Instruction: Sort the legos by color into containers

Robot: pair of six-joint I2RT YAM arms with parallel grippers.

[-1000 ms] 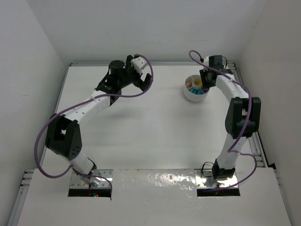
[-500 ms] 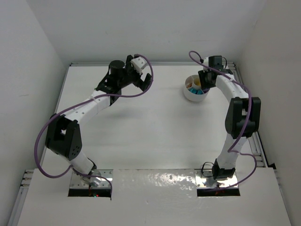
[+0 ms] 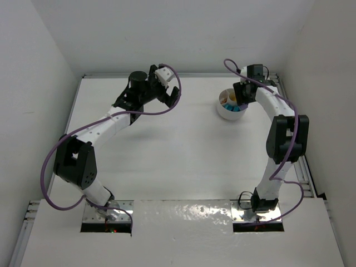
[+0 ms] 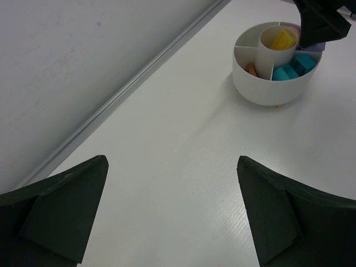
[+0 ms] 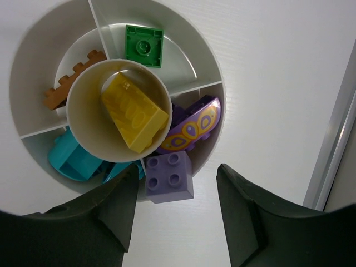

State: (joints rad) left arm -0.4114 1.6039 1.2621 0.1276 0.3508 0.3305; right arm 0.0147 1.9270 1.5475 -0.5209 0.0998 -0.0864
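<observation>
The white dish [image 3: 228,114] stands at the back right and also shows in the left wrist view [image 4: 270,92]. In the right wrist view its compartments [image 5: 39,72] hold a yellow brick [image 5: 133,119] in the centre cup, a green brick [image 5: 144,46], a brown brick [image 5: 72,78], teal bricks [image 5: 72,161], a purple butterfly piece [image 5: 192,125] and a purple square brick [image 5: 169,177] at the outer rim. My right gripper [image 5: 177,186] [image 3: 240,94] hovers over the dish, open, fingers either side of the purple square brick. My left gripper [image 3: 171,94] [image 4: 171,167] is open and empty above bare table.
The back wall's base strip [image 4: 128,89] runs close behind the left gripper. A metal rail [image 5: 334,128] edges the table just right of the dish. The side walls enclose the white table [image 3: 178,150].
My right wrist has shifted slightly toward the back over the dish. The left arm has not moved.
</observation>
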